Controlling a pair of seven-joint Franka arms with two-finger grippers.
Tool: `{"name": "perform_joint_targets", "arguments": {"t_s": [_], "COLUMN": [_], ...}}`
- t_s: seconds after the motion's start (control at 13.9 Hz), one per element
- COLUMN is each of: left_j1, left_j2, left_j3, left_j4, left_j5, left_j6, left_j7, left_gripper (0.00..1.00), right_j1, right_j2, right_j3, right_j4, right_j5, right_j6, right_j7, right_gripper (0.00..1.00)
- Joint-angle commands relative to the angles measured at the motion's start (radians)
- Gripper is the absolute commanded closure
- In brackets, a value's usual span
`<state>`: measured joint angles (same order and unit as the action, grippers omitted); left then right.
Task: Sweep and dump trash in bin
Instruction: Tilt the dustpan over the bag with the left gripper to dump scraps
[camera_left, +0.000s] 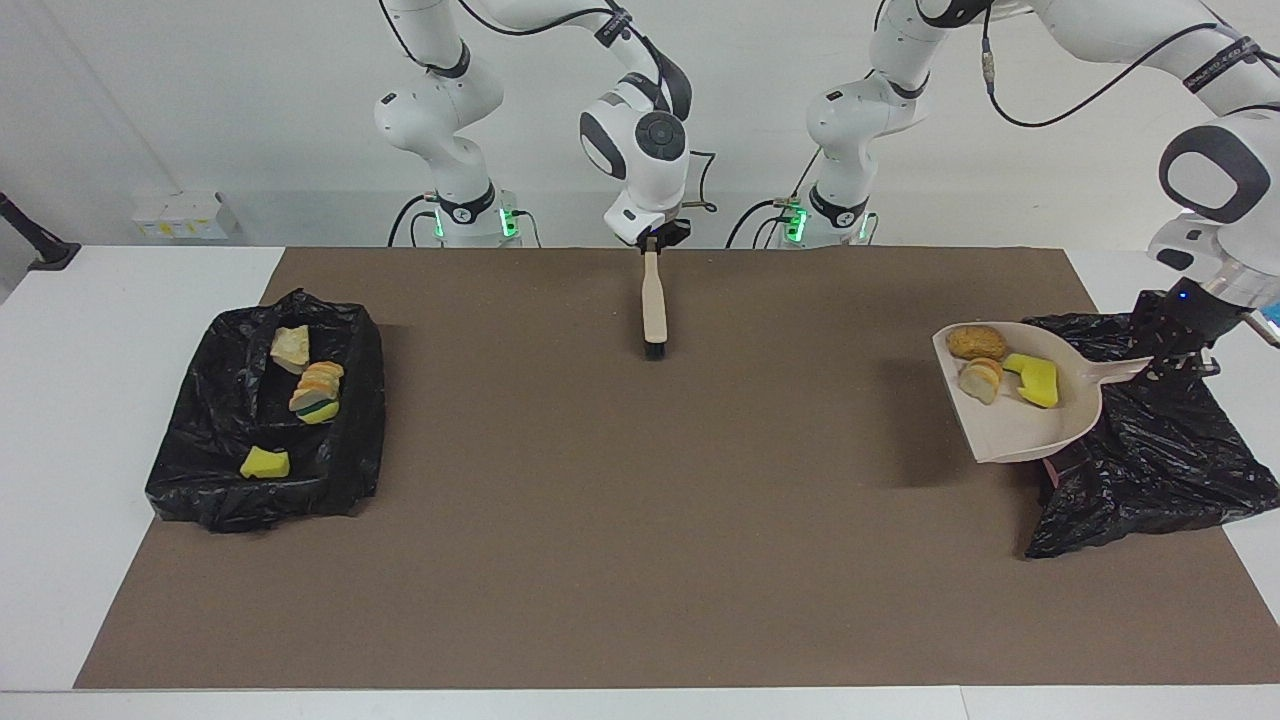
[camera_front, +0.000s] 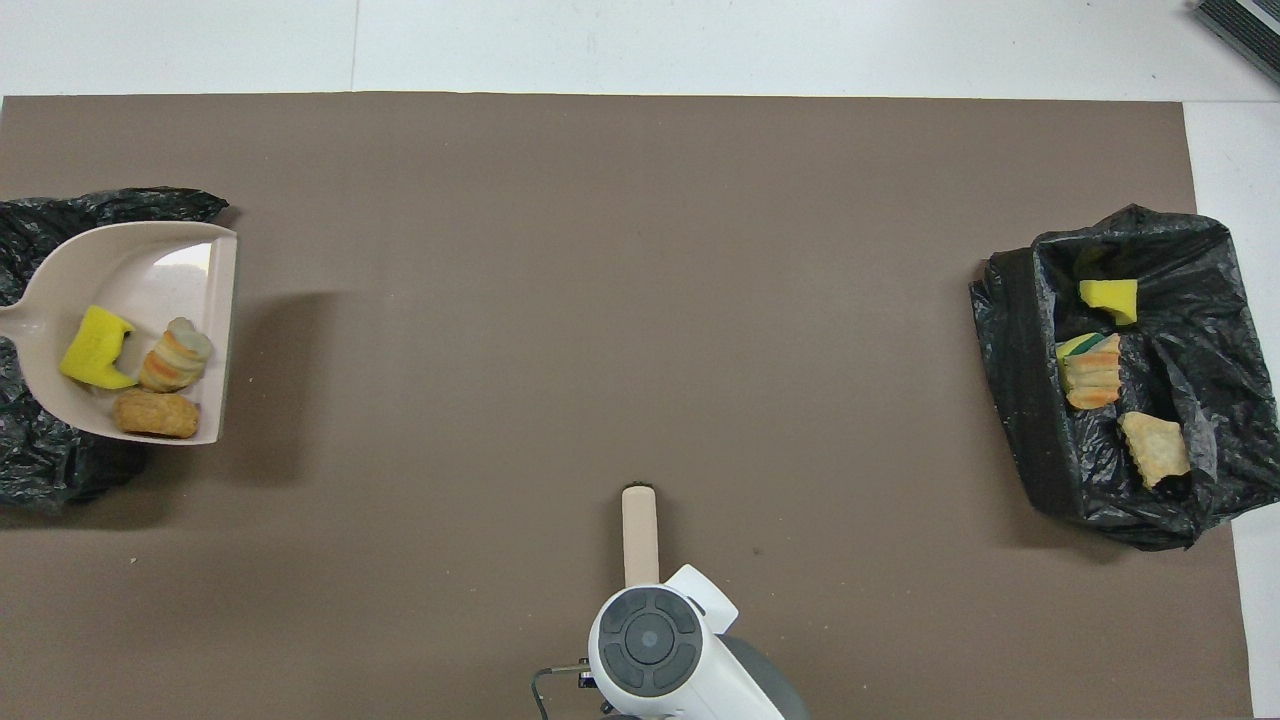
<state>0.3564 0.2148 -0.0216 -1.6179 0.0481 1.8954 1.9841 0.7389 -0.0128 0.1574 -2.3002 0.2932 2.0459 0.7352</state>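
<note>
The left gripper (camera_left: 1172, 362) holds the beige dustpan (camera_left: 1030, 425) by its handle, jaws pinching it, raised over the edge of the black bin bag (camera_left: 1160, 470) at the left arm's end of the table (camera_left: 620, 560); the dustpan carries three trash pieces: a brown nugget (camera_left: 976, 343), a striped bread-like piece (camera_left: 981, 380) and a yellow sponge chunk (camera_left: 1036, 379); the right gripper (camera_left: 652, 243) hangs over the table edge nearest the robots, jaws pressed on the brush (camera_left: 654, 305), bristles downward; the second bin bag (camera_left: 265, 425) at the right arm's end contains four more trash pieces.
</note>
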Motion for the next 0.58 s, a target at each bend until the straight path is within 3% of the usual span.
{"name": "perform_joint_targets", "arguments": {"t_s": [0.0, 0.14, 0.22, 0.43, 0.5], "left_j1": [0.061, 0.105, 0.118, 0.101, 0.096], "left_j2": [0.057, 0.067, 0.064, 0.051, 0.048], "left_j3": [-0.011, -0.011, -0.009, 0.002, -0.001], "left_j4": [0.113, 0.15, 0.154, 0.151, 0.141], "left_j5": [0.09, 0.153, 0.191, 0.367, 0.442], "left_j6": [-0.033, -0.038, -0.036, -0.012, 0.014], "left_j7": [0.074, 0.093, 0.093, 0.084, 0.076], "left_gripper": [1.0, 1.0, 1.0, 1.0, 1.0], "right_j1": [0.0, -0.001, -0.004, -0.038, -0.07], "right_j2": [-0.007, -0.004, -0.003, -0.01, -0.019], "right_j3": [-0.002, -0.002, -0.004, -0.009, -0.013], "right_j4": [-0.01, -0.007, -0.005, 0.007, 0.025], "right_j5": [0.018, 0.018, 0.018, 0.004, 0.0], "right_j6": [0.014, 0.017, 0.017, 0.008, 0.0], "right_j7": [-0.017, -0.019, -0.019, -0.025, -0.031], "right_gripper": [0.62, 0.51, 0.39, 0.21, 0.09]}}
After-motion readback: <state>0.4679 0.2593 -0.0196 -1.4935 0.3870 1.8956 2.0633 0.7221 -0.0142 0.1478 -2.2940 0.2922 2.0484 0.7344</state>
